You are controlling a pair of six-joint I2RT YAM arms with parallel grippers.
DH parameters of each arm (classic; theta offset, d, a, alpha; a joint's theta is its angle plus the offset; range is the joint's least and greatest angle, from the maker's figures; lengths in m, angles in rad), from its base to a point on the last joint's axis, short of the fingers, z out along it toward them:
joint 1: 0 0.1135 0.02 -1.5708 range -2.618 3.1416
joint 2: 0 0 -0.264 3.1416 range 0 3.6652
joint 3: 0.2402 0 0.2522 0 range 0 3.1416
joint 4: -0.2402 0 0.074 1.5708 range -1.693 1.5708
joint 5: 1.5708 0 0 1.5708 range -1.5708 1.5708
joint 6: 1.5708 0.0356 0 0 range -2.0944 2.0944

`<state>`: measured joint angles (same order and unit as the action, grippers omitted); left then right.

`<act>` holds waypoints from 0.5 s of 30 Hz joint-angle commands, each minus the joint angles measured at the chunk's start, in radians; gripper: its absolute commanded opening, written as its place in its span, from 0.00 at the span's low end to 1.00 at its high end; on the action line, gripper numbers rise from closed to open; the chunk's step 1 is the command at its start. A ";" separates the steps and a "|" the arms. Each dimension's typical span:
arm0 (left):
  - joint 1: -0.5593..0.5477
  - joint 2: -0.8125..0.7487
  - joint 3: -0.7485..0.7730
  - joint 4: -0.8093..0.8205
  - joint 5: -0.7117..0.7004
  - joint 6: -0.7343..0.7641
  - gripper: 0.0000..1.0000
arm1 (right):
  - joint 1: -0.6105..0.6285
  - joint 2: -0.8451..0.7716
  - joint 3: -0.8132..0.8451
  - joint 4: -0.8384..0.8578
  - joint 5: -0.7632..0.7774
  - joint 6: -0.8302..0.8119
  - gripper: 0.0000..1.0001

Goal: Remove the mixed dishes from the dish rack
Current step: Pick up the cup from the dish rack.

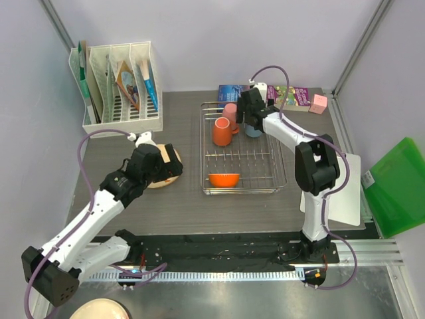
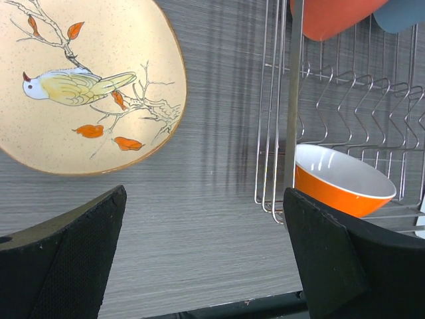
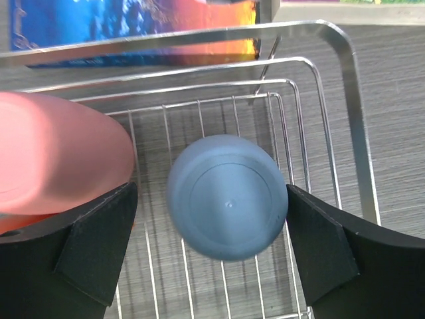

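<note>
One dish rack (image 1: 246, 159), one plate (image 2: 66, 133), one bowl (image 1: 224, 179), one mug (image 1: 222, 131), two cups: pink cup (image 1: 230, 111), blue cup (image 3: 228, 197).

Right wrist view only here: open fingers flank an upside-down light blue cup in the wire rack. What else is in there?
Observer: A pink cup and an orange mug, plus an orange bowl with white inside at the near end.
Operator: Is the plate out?
Observer: Yes, the cream bird-patterned plate lies on the grey table, left of the silver wire dish rack.
Operator: Left gripper free?
Observer: The left gripper is open and empty, by the plate.
</note>
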<state>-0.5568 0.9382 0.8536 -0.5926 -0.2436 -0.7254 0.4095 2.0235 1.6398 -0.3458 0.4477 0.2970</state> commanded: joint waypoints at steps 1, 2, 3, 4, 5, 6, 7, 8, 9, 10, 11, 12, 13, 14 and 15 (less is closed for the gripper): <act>0.000 0.007 0.001 0.020 -0.014 0.003 1.00 | -0.017 0.004 0.025 0.016 0.005 0.014 0.93; 0.000 0.007 0.001 0.023 -0.014 0.003 1.00 | -0.018 0.006 0.025 0.016 0.003 0.019 0.91; 0.000 0.008 0.001 0.025 -0.014 0.004 1.00 | -0.020 0.004 0.020 0.016 0.000 0.021 0.86; 0.000 0.013 0.002 0.027 -0.013 0.006 1.00 | -0.021 0.003 0.018 0.016 -0.001 0.022 0.82; 0.000 0.014 0.005 0.027 -0.011 0.006 1.00 | -0.021 -0.002 0.014 0.016 -0.003 0.027 0.78; 0.000 0.014 0.007 0.027 -0.011 0.006 1.00 | -0.023 -0.009 0.012 0.016 -0.004 0.027 0.65; 0.000 0.016 0.007 0.027 -0.011 0.006 1.00 | -0.023 -0.014 0.011 0.016 -0.009 0.027 0.58; 0.000 0.014 0.007 0.028 -0.011 0.006 1.00 | -0.023 -0.020 0.009 0.016 -0.012 0.030 0.52; 0.000 0.014 0.007 0.027 -0.013 0.006 1.00 | -0.023 -0.037 0.005 0.016 -0.012 0.031 0.41; 0.000 0.014 0.007 0.027 -0.013 0.006 1.00 | -0.023 -0.046 0.003 0.016 -0.014 0.034 0.37; 0.000 0.016 0.007 0.025 -0.013 0.006 1.00 | -0.023 -0.057 0.000 0.014 -0.015 0.036 0.35; 0.000 0.014 0.007 0.024 -0.016 0.006 1.00 | -0.021 -0.083 -0.003 0.014 -0.018 0.040 0.31; 0.000 0.014 0.007 0.024 -0.019 0.004 1.00 | -0.021 -0.097 -0.006 0.014 -0.018 0.040 0.30; 0.000 0.016 0.007 0.022 -0.020 0.004 1.00 | -0.020 -0.117 -0.014 0.014 -0.021 0.042 0.29; 0.000 0.014 0.009 0.020 -0.023 0.004 1.00 | -0.021 -0.134 -0.018 0.014 -0.024 0.054 0.29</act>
<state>-0.5568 0.9535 0.8520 -0.5922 -0.2440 -0.7250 0.3866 2.0323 1.6333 -0.3523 0.4313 0.3214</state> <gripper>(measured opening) 0.996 0.722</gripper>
